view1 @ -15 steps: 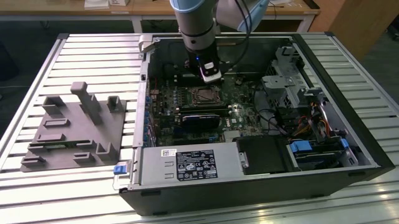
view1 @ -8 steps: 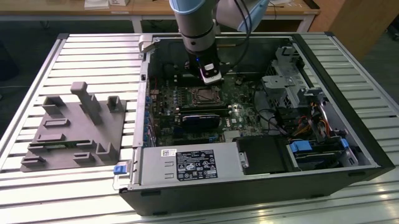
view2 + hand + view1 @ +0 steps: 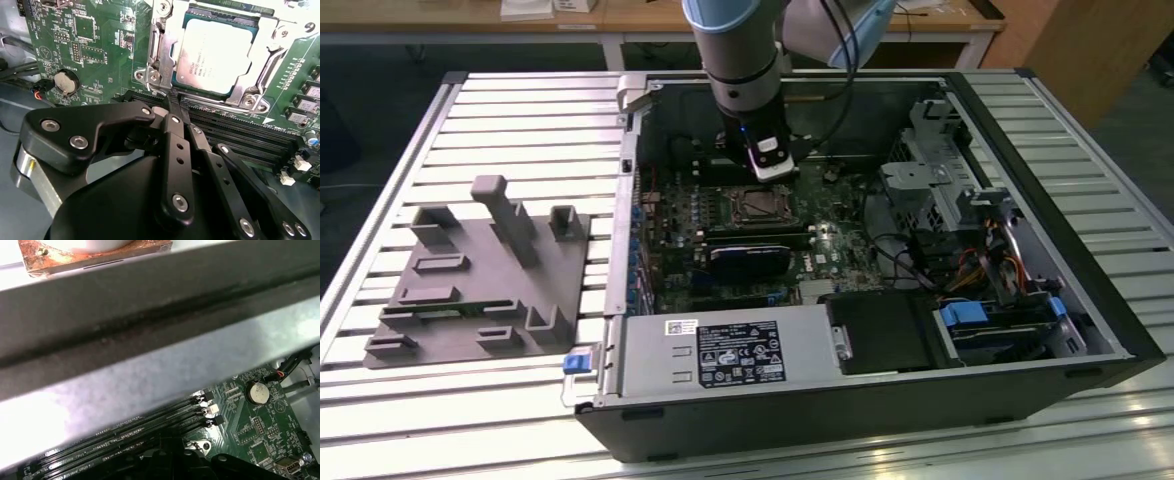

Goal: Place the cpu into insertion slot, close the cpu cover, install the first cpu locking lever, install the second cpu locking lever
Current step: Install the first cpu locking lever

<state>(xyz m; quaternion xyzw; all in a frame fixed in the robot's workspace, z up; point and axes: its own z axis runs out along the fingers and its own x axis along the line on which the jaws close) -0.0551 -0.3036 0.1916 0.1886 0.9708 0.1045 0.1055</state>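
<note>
Slatted metal forms the desk (image 3: 520, 120) on which an open computer case (image 3: 1067, 300) lies, with one grey moulded fixture (image 3: 480, 280) set beside it on the exterior view's left. One arm with one gripper (image 3: 172, 102) is seen reaching down into the case, above the green circuit board (image 3: 90, 45).

In the second wrist view the jaws are seen brought together, tips touching or nearly so, with nothing held between them. Just beyond the jaw tips, straight ahead across the long black memory slots (image 3: 240, 130), lies the one insertion slot (image 3: 150, 75). The one cpu (image 3: 215, 57) is already seated flat in it, its silver-grey top facing up. The cpu cover (image 3: 272, 30) appears to be laid down around the chip, its window framing it. Whether the two locking levers are latched cannot be told. One round coin battery (image 3: 65, 81) is seen on the board, well off to the side of the jaws.
</note>
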